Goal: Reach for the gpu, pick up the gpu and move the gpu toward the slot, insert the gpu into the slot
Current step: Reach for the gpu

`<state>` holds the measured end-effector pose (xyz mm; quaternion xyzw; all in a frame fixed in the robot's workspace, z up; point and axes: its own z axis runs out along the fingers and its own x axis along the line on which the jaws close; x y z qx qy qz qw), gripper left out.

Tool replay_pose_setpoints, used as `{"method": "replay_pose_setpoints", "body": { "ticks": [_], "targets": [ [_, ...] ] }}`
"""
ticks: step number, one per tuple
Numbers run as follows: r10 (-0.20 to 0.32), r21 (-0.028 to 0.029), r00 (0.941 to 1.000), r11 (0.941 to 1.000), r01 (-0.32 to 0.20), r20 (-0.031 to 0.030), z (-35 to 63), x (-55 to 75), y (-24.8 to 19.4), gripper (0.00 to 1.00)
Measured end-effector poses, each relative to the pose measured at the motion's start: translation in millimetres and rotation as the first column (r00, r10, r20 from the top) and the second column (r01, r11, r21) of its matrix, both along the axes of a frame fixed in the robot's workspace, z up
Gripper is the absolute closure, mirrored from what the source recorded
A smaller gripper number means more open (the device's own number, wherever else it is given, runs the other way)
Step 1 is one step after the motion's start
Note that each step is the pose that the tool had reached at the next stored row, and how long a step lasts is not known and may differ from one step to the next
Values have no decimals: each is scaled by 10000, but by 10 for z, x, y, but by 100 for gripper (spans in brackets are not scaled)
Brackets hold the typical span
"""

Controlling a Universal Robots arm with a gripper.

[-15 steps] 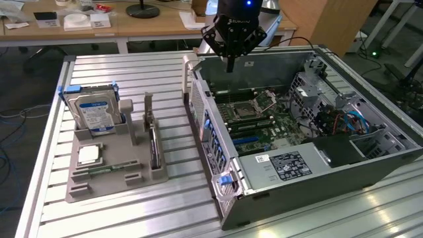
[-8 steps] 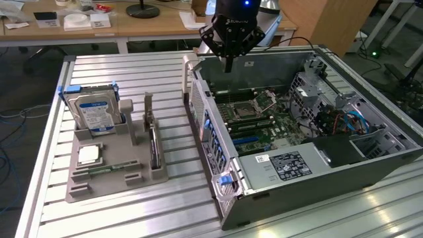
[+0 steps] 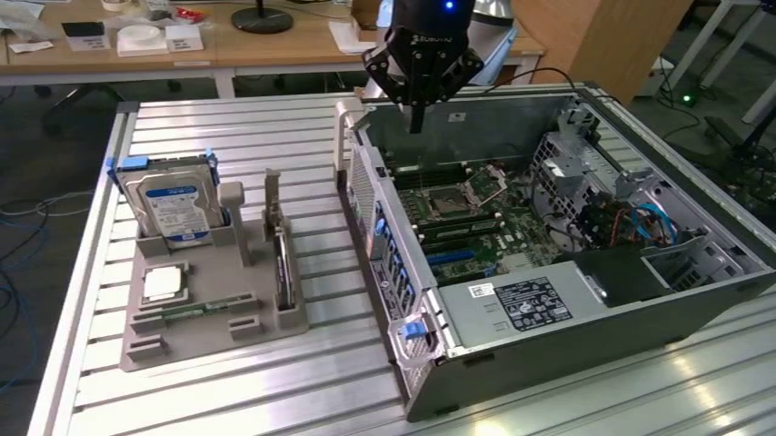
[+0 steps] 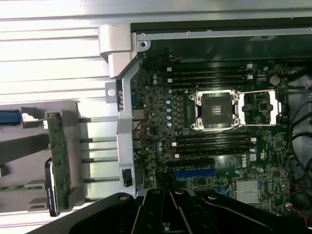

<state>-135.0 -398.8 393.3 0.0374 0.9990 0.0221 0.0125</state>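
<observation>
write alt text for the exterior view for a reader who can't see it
The robot's gripper hangs over the far end of an open computer case lying on a slatted metal table. At the exterior view's left, a grey holder carries the gpu standing on edge, beside a hard drive.

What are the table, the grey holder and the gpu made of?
Table: likely aluminium, going by its bright ribbed slats with a sheen.
Holder: probably plastic; it is flat grey, matte and has no shine.
Gpu: green circuit board, with a pale bracket that looks like metal.
</observation>
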Motion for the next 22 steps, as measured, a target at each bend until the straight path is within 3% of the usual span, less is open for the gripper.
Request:
{"method": "replay_pose_setpoints", "body": {
  "ticks": [22],
  "targets": [
    [0,0,10000,10000,0,0,0,-107,0,89]
  ]
}}
